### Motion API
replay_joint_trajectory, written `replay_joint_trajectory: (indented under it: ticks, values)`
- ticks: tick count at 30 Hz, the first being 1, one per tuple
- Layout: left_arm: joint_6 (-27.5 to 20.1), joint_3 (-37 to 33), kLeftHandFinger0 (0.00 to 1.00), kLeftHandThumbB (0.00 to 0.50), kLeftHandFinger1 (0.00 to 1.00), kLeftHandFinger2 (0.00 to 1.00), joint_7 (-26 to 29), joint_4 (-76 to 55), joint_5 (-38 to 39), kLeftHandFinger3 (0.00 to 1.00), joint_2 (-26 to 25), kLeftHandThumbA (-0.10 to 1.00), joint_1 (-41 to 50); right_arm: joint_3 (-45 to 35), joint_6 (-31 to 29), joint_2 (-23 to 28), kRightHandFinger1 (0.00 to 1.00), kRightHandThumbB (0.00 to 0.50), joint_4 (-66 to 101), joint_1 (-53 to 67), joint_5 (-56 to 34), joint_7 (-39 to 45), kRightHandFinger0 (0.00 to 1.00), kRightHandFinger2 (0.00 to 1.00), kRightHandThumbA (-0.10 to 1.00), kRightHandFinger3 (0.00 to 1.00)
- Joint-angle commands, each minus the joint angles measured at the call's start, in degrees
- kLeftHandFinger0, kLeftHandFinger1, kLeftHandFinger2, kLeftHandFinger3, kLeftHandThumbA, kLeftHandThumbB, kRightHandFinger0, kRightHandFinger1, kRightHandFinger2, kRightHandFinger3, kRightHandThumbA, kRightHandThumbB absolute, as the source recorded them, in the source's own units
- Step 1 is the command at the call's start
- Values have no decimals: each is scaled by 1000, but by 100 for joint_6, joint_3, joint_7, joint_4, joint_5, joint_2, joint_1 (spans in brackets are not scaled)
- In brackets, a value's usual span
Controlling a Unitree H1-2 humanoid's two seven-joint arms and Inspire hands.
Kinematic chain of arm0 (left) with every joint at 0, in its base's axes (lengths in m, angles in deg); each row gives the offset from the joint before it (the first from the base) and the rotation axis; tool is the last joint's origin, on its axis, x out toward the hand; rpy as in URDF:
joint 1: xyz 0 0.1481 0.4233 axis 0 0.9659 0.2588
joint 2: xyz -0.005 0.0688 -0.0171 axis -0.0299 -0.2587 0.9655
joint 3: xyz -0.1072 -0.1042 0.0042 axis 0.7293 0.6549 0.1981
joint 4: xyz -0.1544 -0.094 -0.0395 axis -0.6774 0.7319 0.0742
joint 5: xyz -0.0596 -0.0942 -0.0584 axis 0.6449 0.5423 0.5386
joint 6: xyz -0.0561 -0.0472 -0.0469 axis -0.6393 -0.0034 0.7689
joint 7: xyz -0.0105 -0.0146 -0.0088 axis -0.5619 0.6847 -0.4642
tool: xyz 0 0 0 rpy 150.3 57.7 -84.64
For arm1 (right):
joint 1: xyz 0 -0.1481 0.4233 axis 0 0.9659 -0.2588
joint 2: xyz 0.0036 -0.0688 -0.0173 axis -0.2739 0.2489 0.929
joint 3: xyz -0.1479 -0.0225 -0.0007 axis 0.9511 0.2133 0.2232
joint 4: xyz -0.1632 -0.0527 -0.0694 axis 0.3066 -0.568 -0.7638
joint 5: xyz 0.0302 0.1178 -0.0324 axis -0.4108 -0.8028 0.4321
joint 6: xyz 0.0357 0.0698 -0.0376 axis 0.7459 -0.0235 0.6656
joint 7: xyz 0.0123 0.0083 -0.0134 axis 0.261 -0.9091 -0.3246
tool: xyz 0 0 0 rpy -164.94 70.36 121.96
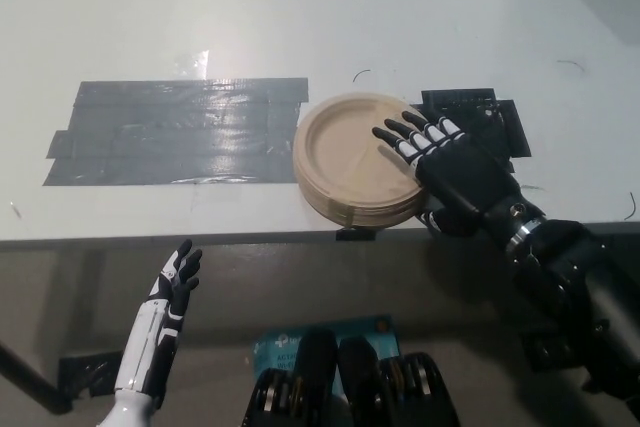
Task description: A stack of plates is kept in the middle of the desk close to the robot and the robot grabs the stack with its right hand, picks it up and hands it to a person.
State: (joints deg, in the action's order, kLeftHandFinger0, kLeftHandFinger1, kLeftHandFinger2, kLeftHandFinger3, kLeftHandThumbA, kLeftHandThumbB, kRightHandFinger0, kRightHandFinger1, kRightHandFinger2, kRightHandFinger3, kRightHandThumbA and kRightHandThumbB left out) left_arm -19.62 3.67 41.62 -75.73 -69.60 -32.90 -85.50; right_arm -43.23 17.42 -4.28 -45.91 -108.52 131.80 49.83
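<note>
A stack of tan round plates (pixel 350 159) sits near the front edge of the white desk (pixel 300 17), about mid-width. My black right hand (pixel 445 172) is open, its fingers spread over the right side of the top plate and its thumb low by the stack's right edge. It is not closed on the stack. My white left hand (pixel 175 285) hangs open below the desk edge at the lower left.
A large patch of dark grey tape (pixel 175 130) lies on the desk left of the plates. A smaller black tape patch (pixel 480 112) shows behind my right hand. No person is in view.
</note>
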Motion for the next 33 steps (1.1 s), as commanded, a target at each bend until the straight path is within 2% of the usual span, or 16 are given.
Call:
replay_joint_trajectory:
  ticks: [1, 13, 16, 18, 19, 20, 21, 22, 23, 24, 25, 27, 28, 29, 32, 33]
  values:
    - [-108, 20, 1000, 0, 1000, 1000, 23, -102, 37, 1000, -14, 1000, -25, 30, -65, -34, 1000, 500, -63, -286, 59, -297, 1000, 1000, 926, 1000]
    - [-69, 42, 1000, 0, 1000, 1000, 17, -86, 61, 1000, -41, 1000, -121, 159, -175, -59, 1000, 500, -443, -366, 91, -537, 1000, 1000, 882, 1000]
    - [-35, 43, 1000, 0, 1000, 1000, 8, -95, 59, 1000, -51, 1000, -142, 256, -252, -102, 1000, 500, -646, -421, 63, -504, 1000, 1000, 816, 1000]
    - [-9, 27, 1000, 0, 1000, 1000, 0, -99, 45, 1000, -46, 1000, -151, 371, -441, -155, 1000, 500, -1004, -499, 45, -698, 1000, 1000, 674, 1000]
    - [-17, 24, 1000, 0, 1000, 1000, -2, -85, 52, 1000, -43, 1000, -162, 535, -551, -227, 924, 386, -1427, -613, 289, -1256, 979, 946, 418, 1000]
    - [-19, 22, 1000, 0, 1000, 1000, -4, -81, 53, 1000, -43, 1000, -165, 604, -578, -252, 770, 416, -1584, -656, 375, -1469, 760, 827, 393, 957]
    - [-42, 14, 1000, 0, 1000, 1000, -5, -66, 39, 1000, -51, 1000, -166, 787, -406, -334, 139, 364, -1918, -697, 681, -2187, 72, 333, -41, 602]
    - [-44, 12, 1000, 0, 1000, 1000, -7, -58, 36, 1000, -54, 1000, -179, 891, -278, -365, 34, 356, -2079, -732, 850, -2534, 14, 251, -88, 508]
    - [-41, 12, 1000, 0, 1000, 1000, -10, -55, 36, 1000, -58, 1000, -199, 951, -224, -392, 7, 337, -2228, -774, 912, -2724, 3, 203, -98, 336]
    - [-45, 15, 1000, 0, 1000, 1000, -11, -56, 40, 1000, -60, 1000, -214, 1016, -205, -443, 20, 313, -2469, -834, 949, -2932, 1, 261, -100, 253]
    - [-38, 17, 1000, 0, 1000, 1000, -6, -67, 42, 1000, -54, 1000, -221, 1071, -253, -486, 41, 292, -2713, -900, 937, -3117, 0, 332, -100, 244]
    - [-15, 6, 1000, 0, 1000, 1000, -18, -97, 29, 1000, -57, 1000, -237, 1114, -477, -528, 95, 288, -3135, -1017, 830, -3441, 0, 458, -100, 222]
    - [-21, -1, 1000, 0, 1000, 1000, -33, -104, 35, 1000, -65, 1000, -246, 1130, -569, -546, 72, 302, -3318, -1061, 810, -3722, 0, 454, -100, 324]
    - [-17, -5, 1000, 0, 1000, 1000, -41, -105, 40, 1000, -66, 1000, -260, 1129, -622, -556, 69, 289, -3426, -1088, 764, -3843, 0, 462, -100, 365]
    - [-5, -4, 1000, 0, 1000, 1000, -43, -88, 36, 1000, -71, 1000, -305, 1150, -638, -553, 28, 290, -3548, -1145, 708, -3982, 0, 436, -100, 397]
    - [7, 0, 1000, 0, 1000, 1000, -41, -97, 44, 1000, -66, 1000, -307, 1161, -610, -543, 9, 311, -3539, -1153, 719, -4010, 0, 403, -100, 459]
